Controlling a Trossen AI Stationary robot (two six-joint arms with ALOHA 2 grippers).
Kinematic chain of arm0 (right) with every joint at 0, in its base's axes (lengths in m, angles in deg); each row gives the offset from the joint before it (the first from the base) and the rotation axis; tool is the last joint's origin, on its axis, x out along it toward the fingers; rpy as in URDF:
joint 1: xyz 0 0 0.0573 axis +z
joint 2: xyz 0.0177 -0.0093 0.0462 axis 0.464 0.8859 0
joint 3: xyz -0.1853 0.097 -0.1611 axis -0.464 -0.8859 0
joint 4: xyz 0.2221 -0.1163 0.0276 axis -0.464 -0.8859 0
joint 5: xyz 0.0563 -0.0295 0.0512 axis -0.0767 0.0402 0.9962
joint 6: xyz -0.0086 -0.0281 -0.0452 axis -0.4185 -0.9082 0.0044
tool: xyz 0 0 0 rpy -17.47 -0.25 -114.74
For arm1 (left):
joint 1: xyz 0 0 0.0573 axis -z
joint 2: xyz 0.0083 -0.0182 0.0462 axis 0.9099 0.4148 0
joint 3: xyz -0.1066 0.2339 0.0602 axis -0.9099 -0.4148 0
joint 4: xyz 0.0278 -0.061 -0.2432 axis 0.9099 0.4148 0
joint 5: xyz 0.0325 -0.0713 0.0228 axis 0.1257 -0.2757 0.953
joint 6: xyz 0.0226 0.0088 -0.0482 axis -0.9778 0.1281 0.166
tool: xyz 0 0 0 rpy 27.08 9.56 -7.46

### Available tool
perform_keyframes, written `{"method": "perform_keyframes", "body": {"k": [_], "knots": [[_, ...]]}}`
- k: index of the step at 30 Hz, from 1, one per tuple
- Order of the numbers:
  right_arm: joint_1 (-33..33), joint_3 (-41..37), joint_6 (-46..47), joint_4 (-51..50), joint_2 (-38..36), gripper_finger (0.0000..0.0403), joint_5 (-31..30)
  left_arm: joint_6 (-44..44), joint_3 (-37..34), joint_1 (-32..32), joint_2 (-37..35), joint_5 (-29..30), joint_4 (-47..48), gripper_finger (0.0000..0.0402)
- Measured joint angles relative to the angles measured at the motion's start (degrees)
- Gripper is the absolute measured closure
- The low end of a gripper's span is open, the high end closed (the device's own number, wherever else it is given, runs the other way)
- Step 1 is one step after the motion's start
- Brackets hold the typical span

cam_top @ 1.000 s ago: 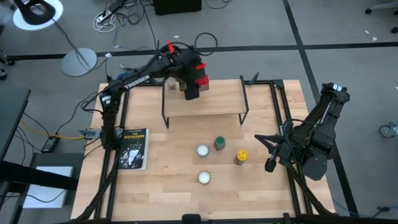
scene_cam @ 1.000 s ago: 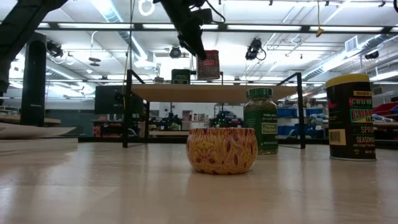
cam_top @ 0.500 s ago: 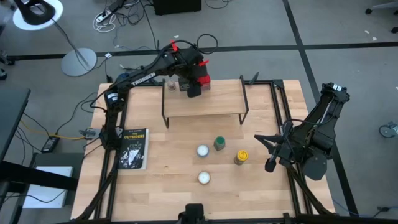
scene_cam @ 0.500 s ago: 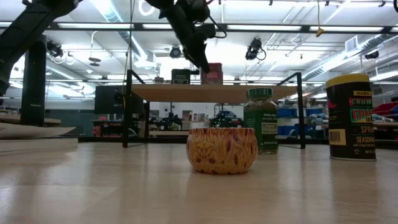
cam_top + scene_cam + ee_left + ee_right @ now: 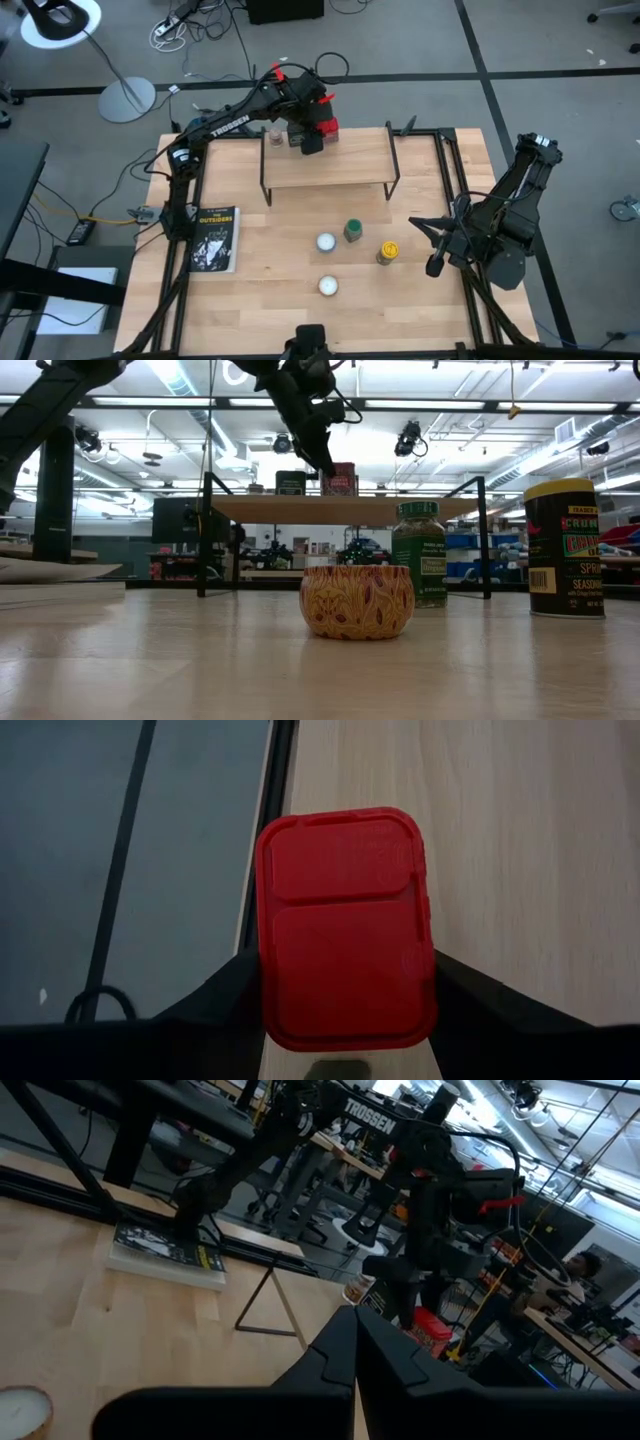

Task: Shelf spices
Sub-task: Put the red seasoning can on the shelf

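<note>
A wooden tabletop (image 5: 270,300) carried a low light-wood shelf (image 5: 340,165) on thin black legs near its far edge. The left arm bore the white word "TROSSEN" along its side. Its tool, the left tool (image 5: 312,135), sat at the shelf's far left part, its two dark fingers (image 5: 225,990) clamped on either side of a red box (image 5: 345,925). In the low view the red box (image 5: 340,478) rested on the shelf top, beside a dark square tin (image 5: 291,482). A tan jar (image 5: 275,134) stood at the shelf's far left corner, just beside the arm.

On the tabletop in front of the shelf stood a green-lidded jar (image 5: 353,231) and a yellow-lidded jar (image 5: 388,251); the latter's label read "SEASONING" in the low view. Two white round objects (image 5: 326,242) lay near them, one closer to the front edge. A dark book (image 5: 214,239) titled "THE OUTSIDERS" lay at the left edge.

The right tool (image 5: 436,262) waited at the tabletop's right edge, well apart from the jars, its fingers pressed together and holding nothing
</note>
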Motion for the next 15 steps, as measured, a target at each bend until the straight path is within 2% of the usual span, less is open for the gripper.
{"method": "perform_keyframes", "body": {"k": [15], "knots": [[0.00,0.00,0.02,0.02,0.00,0.0396,0.03,1.78,0.07,0.01,-0.04,0.09,0.19,0.0155]]}}
